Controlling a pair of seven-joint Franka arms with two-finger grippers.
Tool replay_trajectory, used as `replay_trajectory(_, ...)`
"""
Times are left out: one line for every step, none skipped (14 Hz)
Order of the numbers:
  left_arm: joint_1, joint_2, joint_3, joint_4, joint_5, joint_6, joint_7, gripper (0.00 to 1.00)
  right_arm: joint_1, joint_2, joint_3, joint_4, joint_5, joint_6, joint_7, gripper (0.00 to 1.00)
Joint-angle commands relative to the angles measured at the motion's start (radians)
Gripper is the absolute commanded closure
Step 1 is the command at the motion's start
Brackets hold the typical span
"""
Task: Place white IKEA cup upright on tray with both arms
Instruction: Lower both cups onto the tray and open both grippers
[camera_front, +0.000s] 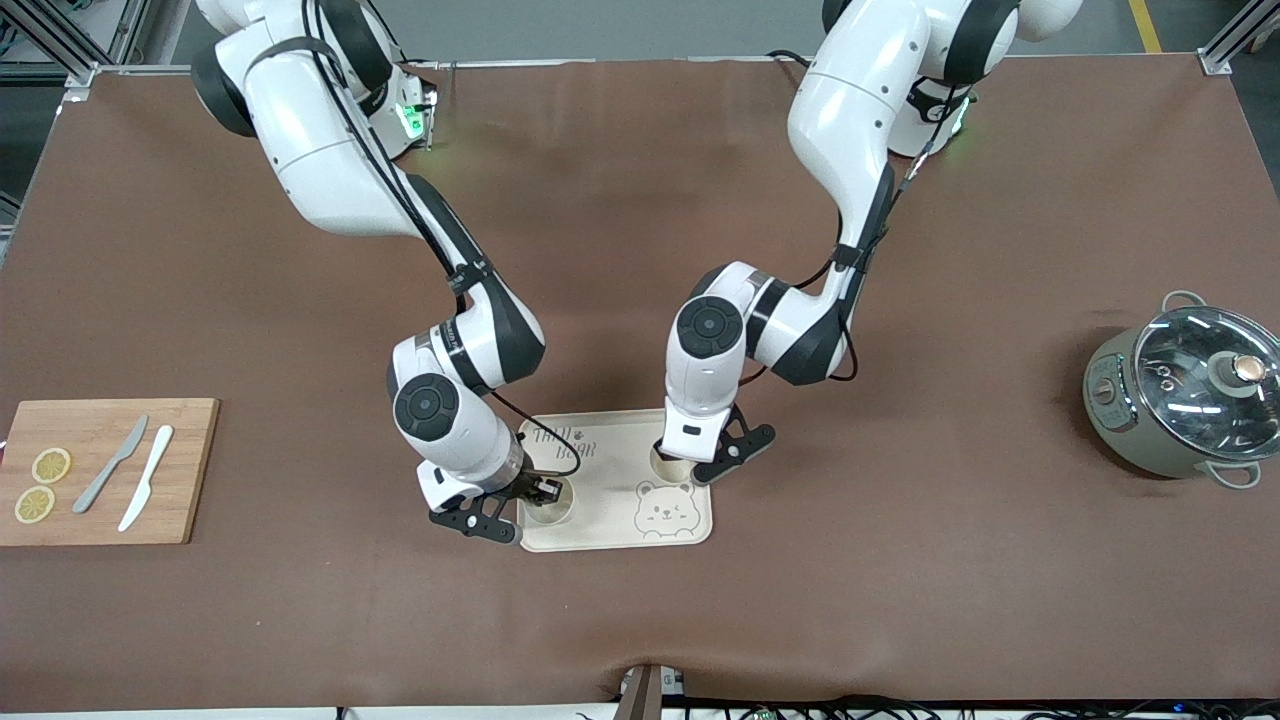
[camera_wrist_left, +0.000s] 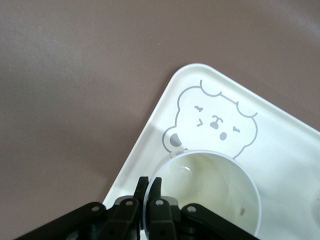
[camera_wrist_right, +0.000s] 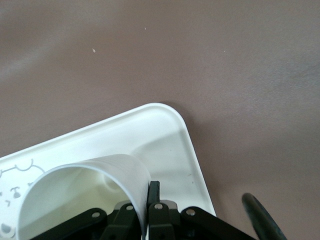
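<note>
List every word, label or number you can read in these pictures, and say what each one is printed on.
"TAIJI BEAR": printed on the tray, beside a drawn bear face; the right arm partly covers the first word.
The pot at the left arm's end of the table has a small control panel; any marks there are too small to read.
Nothing else carries text.

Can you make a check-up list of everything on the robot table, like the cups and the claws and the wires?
Surface: brown table.
Job's things: cream tray; two white cups upright on it.
Clutter: cutting board with two knives and lemon slices; lidded pot.
Grippers: left gripper pinching one cup's rim; right gripper pinching the other's.
Cables: black cables along both arms.
Surroundings: metal frame posts, grey floor.
</note>
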Motion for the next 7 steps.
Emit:
replay_trajectory(-0.013,0.020,0.021,0.031,-0.014,0.012,-0.015,1.00,0.015,0.002,-0.009,-0.014,-0.010,0.024,0.021,1.00)
replay_trajectory(-0.013,0.020,0.021,0.031,-0.014,0.012,-0.012,1.00,0.015,0.006,-0.009,-0.015,-0.010,0.034,0.021,1.00)
replay_trajectory(-0.015,0.022,0.021,0.029,-0.012,0.012,-0.012,1.00,0.020,0.011,-0.009,-0.015,-0.010,0.041,0.020,1.00)
replay_trajectory(-0.022,0.022,0.021,0.026,-0.012,0.017,-0.012,0.93,0.021,0.016,-0.009,-0.015,-0.010,0.049,0.021,1.00)
replay_trajectory(-0.024,0.022,0.021,0.025,-0.012,0.021,-0.012,0.90,0.021,0.019,-0.009,-0.015,-0.010,0.055,0.020,1.00)
replay_trajectory(-0.024,0.022,0.021,0.025,-0.012,0.021,-0.011,0.81,0.021,0.020,-0.009,-0.015,-0.010,0.055,0.020,1.00)
replay_trajectory(-0.024,0.022,0.021,0.023,-0.012,0.021,-0.009,0.69,0.021,0.020,-0.009,-0.015,-0.010,0.055,0.020,1.00)
